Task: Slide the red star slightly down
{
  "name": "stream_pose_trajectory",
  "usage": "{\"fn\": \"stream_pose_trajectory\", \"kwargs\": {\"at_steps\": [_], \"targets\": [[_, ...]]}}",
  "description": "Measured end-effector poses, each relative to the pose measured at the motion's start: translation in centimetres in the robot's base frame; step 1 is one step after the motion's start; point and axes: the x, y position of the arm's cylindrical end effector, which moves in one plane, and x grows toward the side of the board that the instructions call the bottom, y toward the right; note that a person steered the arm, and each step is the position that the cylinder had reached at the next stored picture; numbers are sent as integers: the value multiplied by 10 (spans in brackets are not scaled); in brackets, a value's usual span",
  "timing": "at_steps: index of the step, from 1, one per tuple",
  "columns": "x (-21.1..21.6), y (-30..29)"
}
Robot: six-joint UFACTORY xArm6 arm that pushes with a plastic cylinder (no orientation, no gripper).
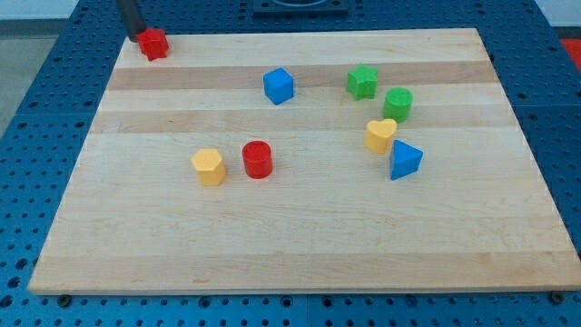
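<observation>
Red star (154,44) sits at desk (300,254) top-left corner. My tip (136,37) touches its upper-left side. End effector is a plain rod, no jaws to judge. Star looks light, rigid, slides easily; push from its top edge, centred, or it may spin.

desk (300,245): pale wood, lengthwise grain bands | surround (554,91): blue, dotted with holes | rod (131,16): dark | star (153,44): red | cylinder (258,159): red | cube (279,85): blue | wedge (405,160): blue | second star (362,82): green | second cylinder (398,104): green | hexagon block (209,167): yellow | heart (380,135): yellow
</observation>
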Motion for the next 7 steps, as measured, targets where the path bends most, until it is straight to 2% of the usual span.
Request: {"fn": "stream_pose_trajectory", "kwargs": {"at_steps": [7], "targets": [[15, 14]]}}
